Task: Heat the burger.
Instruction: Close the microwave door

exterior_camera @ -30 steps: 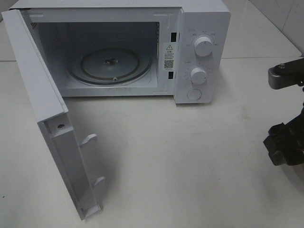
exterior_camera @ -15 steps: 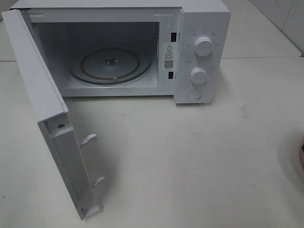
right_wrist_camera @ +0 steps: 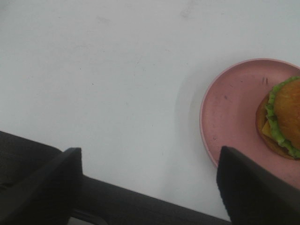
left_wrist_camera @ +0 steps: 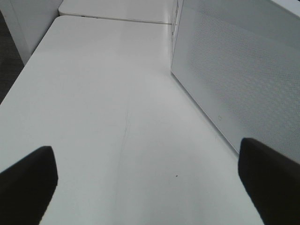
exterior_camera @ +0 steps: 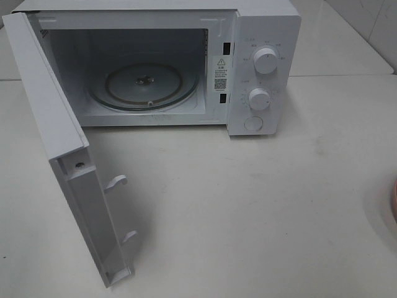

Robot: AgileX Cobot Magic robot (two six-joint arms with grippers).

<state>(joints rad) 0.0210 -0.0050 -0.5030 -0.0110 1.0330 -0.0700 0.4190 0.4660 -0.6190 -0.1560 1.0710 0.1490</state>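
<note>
The burger (right_wrist_camera: 282,118), with golden bun and green lettuce, lies on a round pink plate (right_wrist_camera: 229,112) in the right wrist view; only a sliver of the plate's rim (exterior_camera: 394,198) shows at the right edge of the high view. My right gripper (right_wrist_camera: 150,183) is open and empty above the table, beside the plate. My left gripper (left_wrist_camera: 145,178) is open and empty over the bare table, next to the microwave's door (left_wrist_camera: 239,70). The white microwave (exterior_camera: 263,68) stands at the back with its door (exterior_camera: 68,161) swung wide open and its glass turntable (exterior_camera: 146,84) bare.
The white table (exterior_camera: 248,211) stretches in front of the microwave. The open door juts out toward the front left. Two knobs (exterior_camera: 265,61) and a button sit on the microwave's right panel. A tiled wall (exterior_camera: 372,25) stands at the back right.
The right arm, seen at the right edge a second ago, has moved out of the high view. A sliver of the pink plate now shows there.
</note>
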